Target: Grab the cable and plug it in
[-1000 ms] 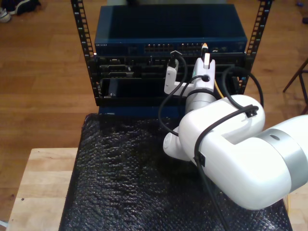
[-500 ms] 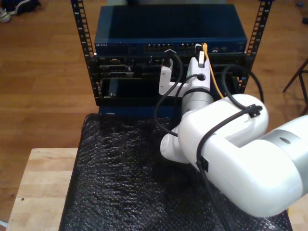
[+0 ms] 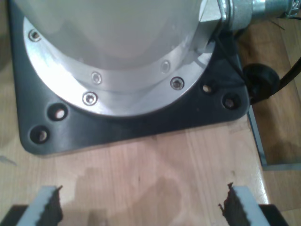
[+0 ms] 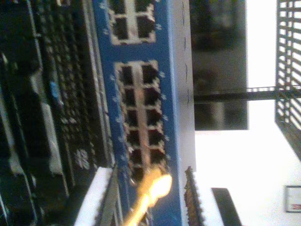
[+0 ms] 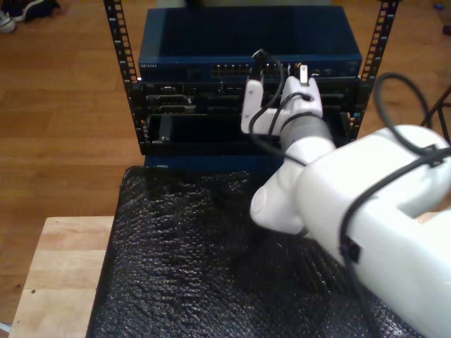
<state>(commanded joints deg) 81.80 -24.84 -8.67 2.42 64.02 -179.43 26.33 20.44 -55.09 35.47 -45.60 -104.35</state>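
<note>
Clamped on the cable [image 4: 149,190], my second pincer [image 4: 146,197] meets the blue switch's [image 4: 167,94] ports; first pincer [image 3: 141,207] apart.

Glossy white plastic arm [image 5: 366,204]; crinkled shiny black mat [image 5: 183,260]; pale wood table [image 5: 60,267].

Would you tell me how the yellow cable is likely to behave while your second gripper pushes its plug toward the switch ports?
The cable looks thin, so it would probably flex rather than push straight. My second gripper holds it near its tip, which should limit buckling. The blue switch sits in a rack, so it likely won't shift under a light push.
</note>
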